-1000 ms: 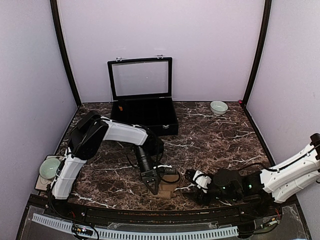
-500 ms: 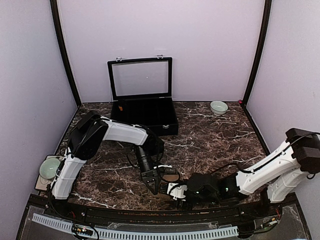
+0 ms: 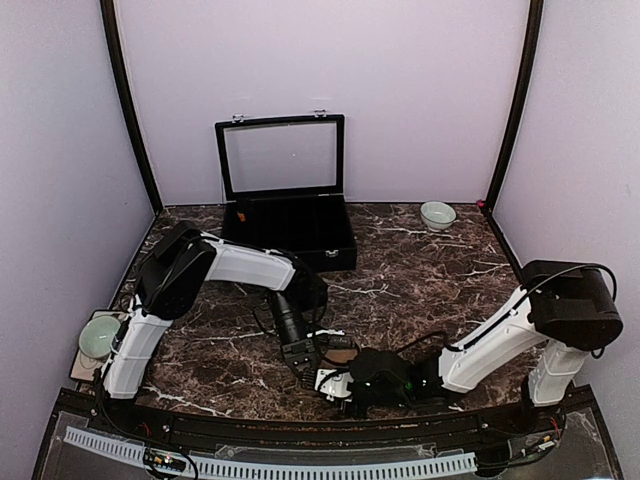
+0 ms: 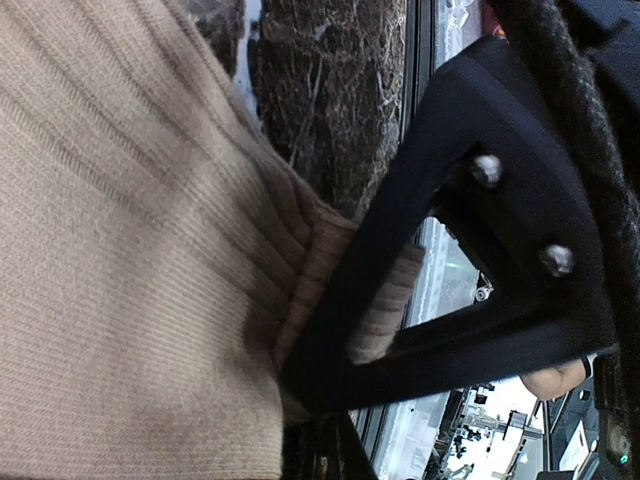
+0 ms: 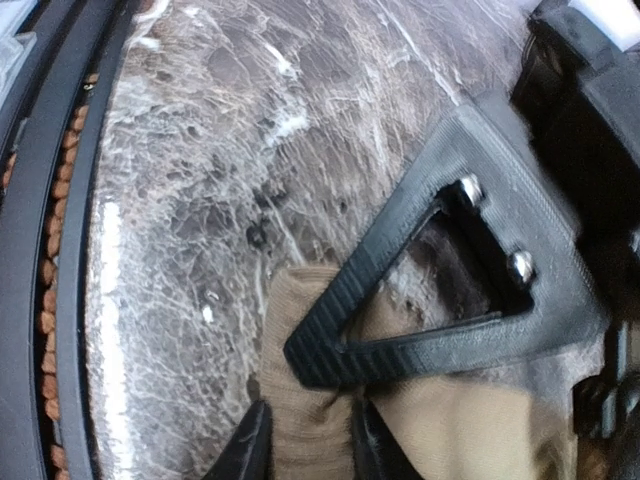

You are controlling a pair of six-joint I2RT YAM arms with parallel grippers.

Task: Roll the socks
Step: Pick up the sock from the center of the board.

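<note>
Top view first: I'm on a dark marble-look table (image 3: pixel 430 280) with white veins, boxed in by plain lavender walls (image 3: pixel 400 90) with black posts (image 3: pixel 128 110) in the corners. At the back sits a black case (image 3: pixel 290 235) with its clear lid standing up. There's a small pale bowl (image 3: pixel 437 214) in the far right corner and a green bowl (image 3: pixel 99 335) at the left edge. Both my arms reach to the same spot at the near edge. My left gripper (image 3: pixel 305 362) comes down from above, my right gripper (image 3: pixel 335 384) comes in low from the right, and they're right next to each other. From up here they cover whatever's between them.

Left wrist: the tan sock (image 4: pixel 120 250) fills most of the frame, ribbed knit, lying on the marble close to the table's near edge. My left jaws are pressed together on its cuff end — the black triangular finger (image 4: pixel 385 230) bites into the fabric, and some knit shows through the finger's cut-out.

Right wrist: same sock, its rounded end pointing toward the black rail (image 5: pixel 40 250) along the table edge. One right finger (image 5: pixel 420 358) lies across the fabric. The other is only a dark bit at the bottom of the frame, and the sock's end sits between them. Whether that's an actual squeeze or just loose around it — I can't tell.
</note>
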